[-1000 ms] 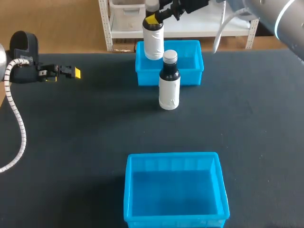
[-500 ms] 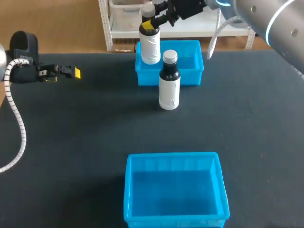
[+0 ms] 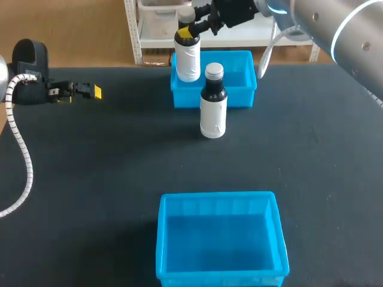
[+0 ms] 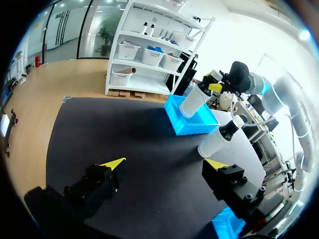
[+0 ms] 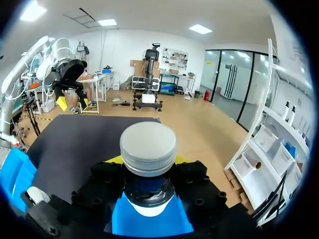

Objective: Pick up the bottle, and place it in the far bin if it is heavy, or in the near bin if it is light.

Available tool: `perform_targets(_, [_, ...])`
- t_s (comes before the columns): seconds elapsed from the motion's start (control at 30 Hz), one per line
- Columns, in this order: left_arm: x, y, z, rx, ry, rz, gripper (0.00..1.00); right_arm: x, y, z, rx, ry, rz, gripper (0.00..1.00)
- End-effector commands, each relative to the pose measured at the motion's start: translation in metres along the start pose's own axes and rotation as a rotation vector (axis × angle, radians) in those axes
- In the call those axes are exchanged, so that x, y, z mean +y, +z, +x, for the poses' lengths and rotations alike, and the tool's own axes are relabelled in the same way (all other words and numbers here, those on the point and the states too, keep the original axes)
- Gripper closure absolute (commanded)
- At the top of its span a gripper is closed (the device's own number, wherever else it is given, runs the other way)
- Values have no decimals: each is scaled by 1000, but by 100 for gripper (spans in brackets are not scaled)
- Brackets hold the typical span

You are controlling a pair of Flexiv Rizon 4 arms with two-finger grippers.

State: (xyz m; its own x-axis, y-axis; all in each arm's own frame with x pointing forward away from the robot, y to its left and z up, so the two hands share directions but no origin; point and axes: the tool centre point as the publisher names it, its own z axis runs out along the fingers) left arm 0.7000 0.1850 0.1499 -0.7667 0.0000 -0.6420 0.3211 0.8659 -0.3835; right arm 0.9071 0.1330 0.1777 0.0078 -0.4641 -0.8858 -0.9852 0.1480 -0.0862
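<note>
Right pincer (image 3: 190, 28) clamped on the neck of the held bottle (image 3: 188, 57), just under its grey cap. Yellow tips on both sides of the neck, seen clearly in the right wrist view. Held bottle is white, upright, lifted off the tabletop (image 3: 108, 167), hanging over the left end of the far bin (image 3: 239, 78); its base overlaps the bin's left wall in the head view. Cannot tell whether the base touches the bin. Right arm comes in from the upper right corner of the head view and reaches past the middle.

Second bottle (image 3: 213, 104) stands upright on the tabletop just in front of the far bin, near the bin's middle. Dark upper part, white label, grey cap. Nothing is gripping it.

Near bin (image 3: 218, 239) is blue, sits at the near edge of the tabletop, well apart from the far bin and roughly in line with it. No bottle inside.

Left pincer (image 3: 90, 91) is at the left side of the tabletop, well apart from both bottles and both bins. Its fingers stand wide apart with nothing between them, and in the left wrist view both bottles and the far bin lie ahead of it.
</note>
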Motion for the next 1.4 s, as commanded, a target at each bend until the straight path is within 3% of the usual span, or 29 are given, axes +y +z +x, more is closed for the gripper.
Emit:
perform_targets(0.03, [0,0,0,0,0,0,0,-11,2,1,-3,12,-264,100])
perform_targets(1.4, [0,0,0,0,0,0,0,-21,17,25,-20,136,-358,100])
